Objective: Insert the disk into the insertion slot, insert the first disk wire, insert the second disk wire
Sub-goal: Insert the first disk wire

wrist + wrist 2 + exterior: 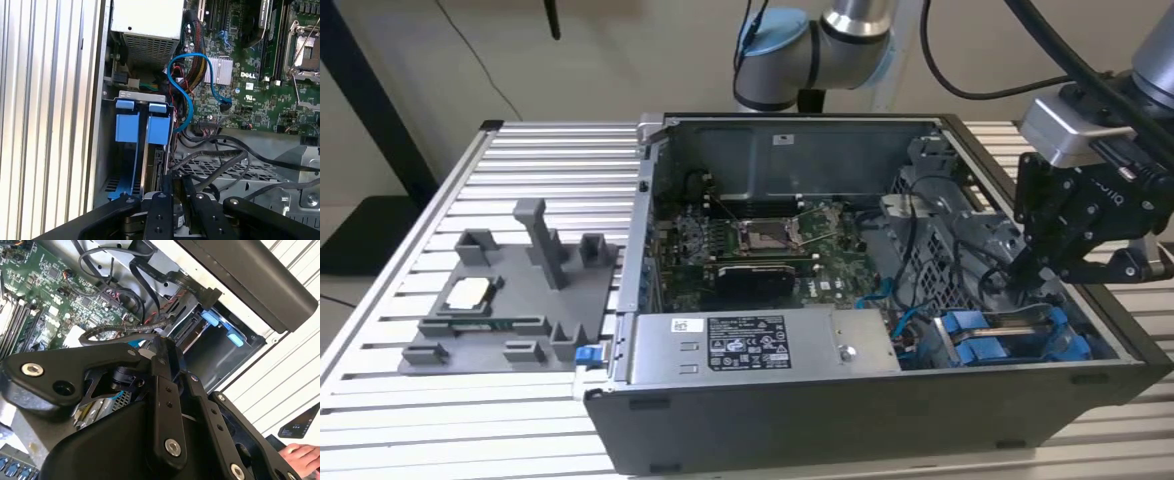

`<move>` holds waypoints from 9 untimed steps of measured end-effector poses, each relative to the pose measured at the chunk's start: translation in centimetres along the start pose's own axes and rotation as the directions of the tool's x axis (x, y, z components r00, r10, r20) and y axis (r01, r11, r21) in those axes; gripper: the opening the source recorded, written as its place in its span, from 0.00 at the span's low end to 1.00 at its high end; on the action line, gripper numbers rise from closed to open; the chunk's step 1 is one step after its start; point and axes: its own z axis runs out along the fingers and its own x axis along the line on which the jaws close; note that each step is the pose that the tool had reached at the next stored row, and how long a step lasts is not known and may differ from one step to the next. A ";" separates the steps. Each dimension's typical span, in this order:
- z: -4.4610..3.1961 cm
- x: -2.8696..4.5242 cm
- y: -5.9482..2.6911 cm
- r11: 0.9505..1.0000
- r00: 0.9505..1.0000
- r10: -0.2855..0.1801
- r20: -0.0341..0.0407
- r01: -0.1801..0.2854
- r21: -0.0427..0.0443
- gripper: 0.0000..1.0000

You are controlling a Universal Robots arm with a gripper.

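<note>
Jaws nearly closed; unclear whether pinching a cable. Exterior view: gripper (pixel 1017 272) low inside the computer case (pixel 854 420), above the disk (pixel 974 335) seated at the case's near corner. Second wrist view: fingertips (pixel 161 360) amid black cables (pixel 115 332), disk (pixel 211 318) just beyond. First wrist view: disk (pixel 159 131) slotted along the case's edge, blue cable (pixel 187 100) beside.

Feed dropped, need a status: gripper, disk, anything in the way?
Gripper low inside case, beside bay. Disk in blue carrier, in the bay. Black cables loose by gripper.
</note>
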 end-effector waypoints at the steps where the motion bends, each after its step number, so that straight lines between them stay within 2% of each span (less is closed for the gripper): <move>1: 0.00 0.00 0.00 1.000 1.000 0.000 0.000 0.000 0.000 0.19; 6: 0.02 0.01 -0.02 1.000 1.000 0.000 0.000 0.000 0.000 0.19; 9: 0.33 0.14 -0.02 1.000 1.000 0.000 -0.001 0.000 0.003 0.19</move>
